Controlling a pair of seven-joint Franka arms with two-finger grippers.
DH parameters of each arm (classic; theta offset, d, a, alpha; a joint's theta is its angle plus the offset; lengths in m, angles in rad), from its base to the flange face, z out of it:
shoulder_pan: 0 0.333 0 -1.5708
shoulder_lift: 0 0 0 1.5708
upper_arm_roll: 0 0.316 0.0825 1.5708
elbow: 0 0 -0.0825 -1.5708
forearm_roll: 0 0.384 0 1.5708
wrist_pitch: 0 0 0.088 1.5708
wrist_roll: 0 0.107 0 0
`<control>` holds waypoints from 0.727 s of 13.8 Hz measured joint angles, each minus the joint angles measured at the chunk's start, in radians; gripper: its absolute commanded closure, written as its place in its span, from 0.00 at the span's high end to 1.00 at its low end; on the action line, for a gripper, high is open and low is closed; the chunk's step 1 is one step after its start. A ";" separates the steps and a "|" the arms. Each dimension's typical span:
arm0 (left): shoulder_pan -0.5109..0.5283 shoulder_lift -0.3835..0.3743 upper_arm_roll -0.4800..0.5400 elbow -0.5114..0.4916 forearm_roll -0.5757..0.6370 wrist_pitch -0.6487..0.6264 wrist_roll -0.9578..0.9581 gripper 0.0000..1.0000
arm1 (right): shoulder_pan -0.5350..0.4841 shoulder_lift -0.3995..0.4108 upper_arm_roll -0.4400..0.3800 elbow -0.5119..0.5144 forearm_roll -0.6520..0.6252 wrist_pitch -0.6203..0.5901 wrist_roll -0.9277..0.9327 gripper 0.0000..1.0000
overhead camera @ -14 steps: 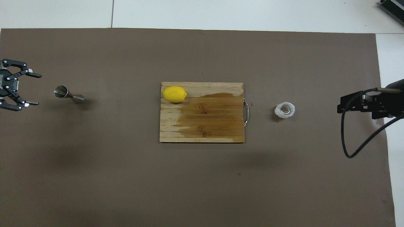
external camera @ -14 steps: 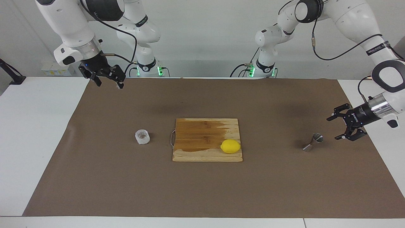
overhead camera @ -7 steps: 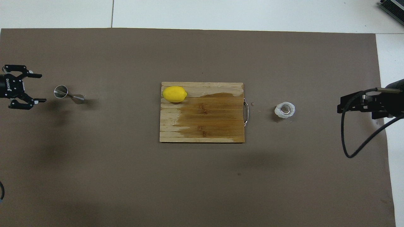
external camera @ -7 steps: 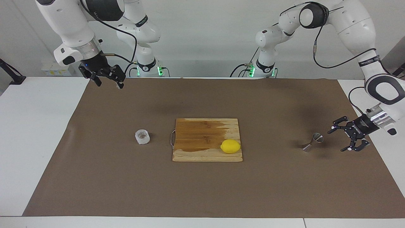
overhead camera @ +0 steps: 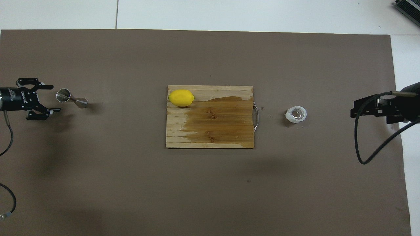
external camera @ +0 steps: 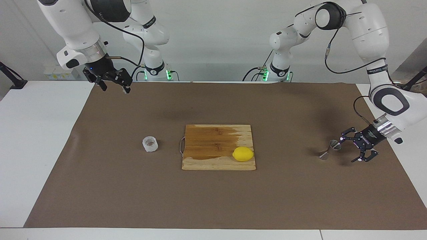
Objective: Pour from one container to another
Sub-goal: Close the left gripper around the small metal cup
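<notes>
Jigger (external camera: 328, 149) stands on the brown mat (external camera: 213, 200) toward the left arm's end of the table, at about 3 o'clock from the board (external camera: 218, 147) in the facing view. Left gripper (external camera: 353, 148) is low beside it, fingers spread wide and holding nothing, one fingertip just beside the jigger's rim; whether it touches I cannot tell. Cup (external camera: 150, 144) sits on the mat at 9 o'clock from the board in that view, near its wire handle, toward the right arm's end. Lemon (external camera: 243, 154) lies on the board's corner away from the robots. Right gripper (external camera: 112, 86) waits raised over the mat's edge; its fingers hold nothing and stand apart.
</notes>
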 measured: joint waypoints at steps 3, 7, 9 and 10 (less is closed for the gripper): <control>-0.011 -0.025 -0.003 -0.052 -0.048 0.002 0.000 1.00 | 0.000 0.000 0.000 0.000 0.000 0.000 0.000 1.00; -0.013 -0.050 -0.010 -0.093 -0.115 0.002 0.015 0.96 | 0.000 0.000 0.000 0.000 0.000 0.000 0.000 1.00; -0.016 -0.056 -0.013 -0.119 -0.163 0.005 0.063 0.96 | 0.000 0.000 0.000 0.000 0.000 0.000 0.000 1.00; -0.019 -0.061 -0.013 -0.135 -0.193 0.010 0.096 0.96 | 0.000 0.000 0.000 0.000 0.000 0.000 0.000 1.00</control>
